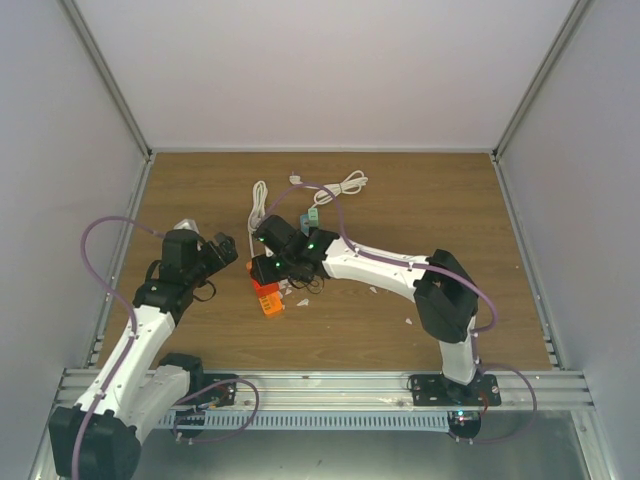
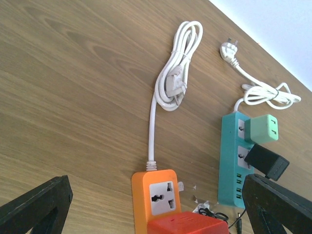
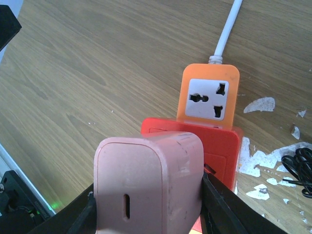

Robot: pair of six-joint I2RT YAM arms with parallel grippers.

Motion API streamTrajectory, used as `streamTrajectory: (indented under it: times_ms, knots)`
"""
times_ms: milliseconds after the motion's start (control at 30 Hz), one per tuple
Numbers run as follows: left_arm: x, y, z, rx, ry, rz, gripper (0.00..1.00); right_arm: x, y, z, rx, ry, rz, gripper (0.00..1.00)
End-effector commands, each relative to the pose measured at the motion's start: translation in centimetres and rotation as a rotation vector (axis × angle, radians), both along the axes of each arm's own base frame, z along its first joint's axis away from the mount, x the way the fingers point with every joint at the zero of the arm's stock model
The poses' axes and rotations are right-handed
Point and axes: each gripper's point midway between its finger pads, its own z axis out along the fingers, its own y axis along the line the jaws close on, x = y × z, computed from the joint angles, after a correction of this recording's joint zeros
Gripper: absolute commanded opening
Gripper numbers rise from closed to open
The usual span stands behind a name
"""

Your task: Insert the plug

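My right gripper (image 3: 148,200) is shut on a pink boxy adapter (image 3: 146,180), its fingers pressed against both sides. It hangs just above a red block (image 3: 219,151) that sits on the orange power strip (image 3: 209,80), next to the strip's free white socket (image 3: 208,99). A small black boxy plug (image 2: 265,161) rests on the teal power strip (image 2: 228,165), beside a green adapter (image 2: 262,129). Thin black wire (image 2: 214,214) lies between the two strips. My left gripper (image 2: 156,184) stands open to the left of the orange strip, holding nothing.
A coiled white cord (image 2: 175,78) runs from the orange strip. A second white cord (image 2: 265,92) with a white plug (image 2: 228,50) leads from the teal strip. White paint flecks (image 3: 258,105) mark the wood. Grey walls (image 1: 60,150) enclose the table.
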Motion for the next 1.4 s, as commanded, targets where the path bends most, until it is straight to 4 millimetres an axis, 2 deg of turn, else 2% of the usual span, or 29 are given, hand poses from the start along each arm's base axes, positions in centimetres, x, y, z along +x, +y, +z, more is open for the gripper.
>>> streamTrajectory:
  times_ms: [0, 433, 667, 800, 1367]
  knots:
    - [0.7, -0.2, 0.4, -0.015, -0.037, -0.011, 0.99, -0.3, -2.5, -1.9, -0.081, 0.043, -0.038, 0.0]
    - [0.9, -0.5, -0.1, -0.021, -0.024, -0.021, 0.99, -1.3, -2.6, -2.3, -0.052, 0.069, -0.04, 0.0]
    - [0.9, -0.6, -0.4, -0.022, -0.013, -0.025, 0.99, -2.2, -1.8, -2.2, -0.047, 0.076, -0.021, 0.01]
    - [1.0, -0.6, -0.5, -0.023, -0.01, -0.027, 0.99, -1.8, -1.8, -2.2, -0.058, 0.058, -0.034, 0.0]
    - [0.9, -0.7, -0.5, -0.023, -0.01, -0.031, 0.99, -0.6, -2.0, -4.5, -0.098, 0.072, -0.047, 0.0]
